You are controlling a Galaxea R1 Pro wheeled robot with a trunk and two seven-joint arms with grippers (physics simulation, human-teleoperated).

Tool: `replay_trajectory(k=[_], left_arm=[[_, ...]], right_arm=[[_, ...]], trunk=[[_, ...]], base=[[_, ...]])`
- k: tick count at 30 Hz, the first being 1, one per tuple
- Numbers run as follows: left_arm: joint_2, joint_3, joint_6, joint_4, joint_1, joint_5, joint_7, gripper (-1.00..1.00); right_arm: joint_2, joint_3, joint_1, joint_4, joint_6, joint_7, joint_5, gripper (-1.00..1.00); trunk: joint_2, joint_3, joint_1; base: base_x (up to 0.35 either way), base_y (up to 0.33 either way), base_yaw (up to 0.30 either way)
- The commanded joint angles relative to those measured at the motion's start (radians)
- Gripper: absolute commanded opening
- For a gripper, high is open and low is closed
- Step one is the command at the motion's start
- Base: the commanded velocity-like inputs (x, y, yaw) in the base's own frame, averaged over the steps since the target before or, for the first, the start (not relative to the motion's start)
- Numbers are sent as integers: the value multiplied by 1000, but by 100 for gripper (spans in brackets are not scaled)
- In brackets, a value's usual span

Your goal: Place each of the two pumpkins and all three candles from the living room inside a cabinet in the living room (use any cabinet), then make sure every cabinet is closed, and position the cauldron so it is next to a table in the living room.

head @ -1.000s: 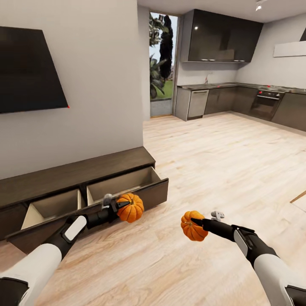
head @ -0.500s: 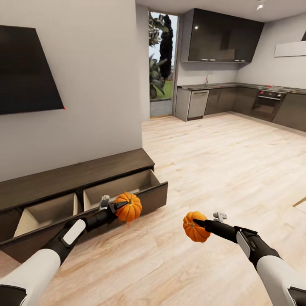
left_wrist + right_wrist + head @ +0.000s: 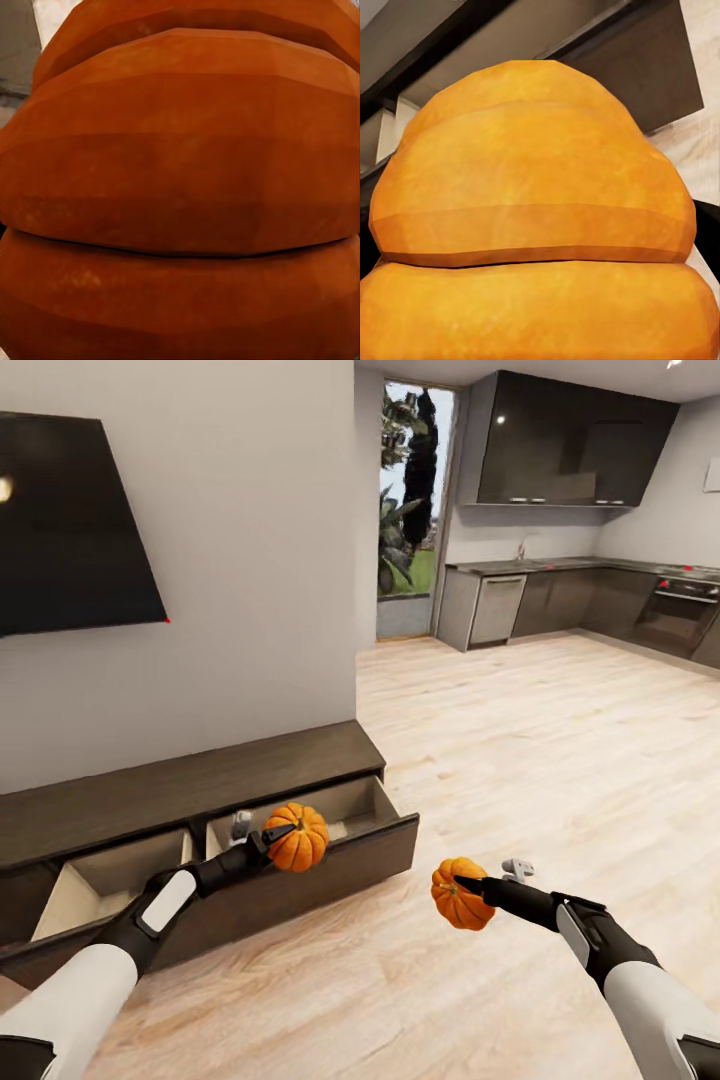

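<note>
1. Head view: the left gripper, clamped on a ribbed orange pumpkin, has risen from the drawer front to above the cabinet's open drawer. At 5 o'clock, the right gripper grips the second pumpkin over the plank floor.
2. Left wrist view: the pumpkin's smooth ribs hide the fingers.
3. Right wrist view: the second pumpkin blocks the fingers; the dark cabinet lies beyond.

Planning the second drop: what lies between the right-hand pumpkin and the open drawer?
In the head view, bare wood floor separates the right pumpkin from the open drawer.
</note>
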Motion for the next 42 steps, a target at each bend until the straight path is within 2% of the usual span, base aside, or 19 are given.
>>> replay_trajectory(k=[1, 6, 16, 18, 22, 24, 42], left_arm=[[1, 1, 3, -1, 0, 7, -1, -100], [-2, 1, 3, 0, 2, 9, -2, -100], [-2, 2, 3, 1, 5, 10, -3, -100], [-2, 2, 3, 1, 5, 9, -3, -100], [-3, 2, 3, 1, 5, 9, -3, -100], [-2, 2, 3, 1, 5, 9, -3, -100], [0, 2, 3, 1, 5, 15, -3, -100]], right_arm=[[0, -1, 0, 0, 1, 0, -3, -100], [0, -1, 0, 0, 1, -1, -4, -100], [-3, -6, 0, -1, 19, 4, -16, -100], [-4, -9, 0, -2, 42, 4, -17, -100], [-6, -10, 0, -11, 156, 4, -18, -100], [-6, -10, 0, -15, 171, 4, -18, -100], [-6, -10, 0, -18, 181, 4, -19, -100]], trunk=[[0, 0, 0], [0, 0, 0], [0, 0, 0], [0, 0, 0], [0, 0, 0], [0, -1, 0], [0, -8, 0]], base=[[334, -62, 282], [265, -102, 283], [16, -13, 283], [0, -175, 283], [15, -297, 283], [71, -323, 283], [103, -297, 283]])
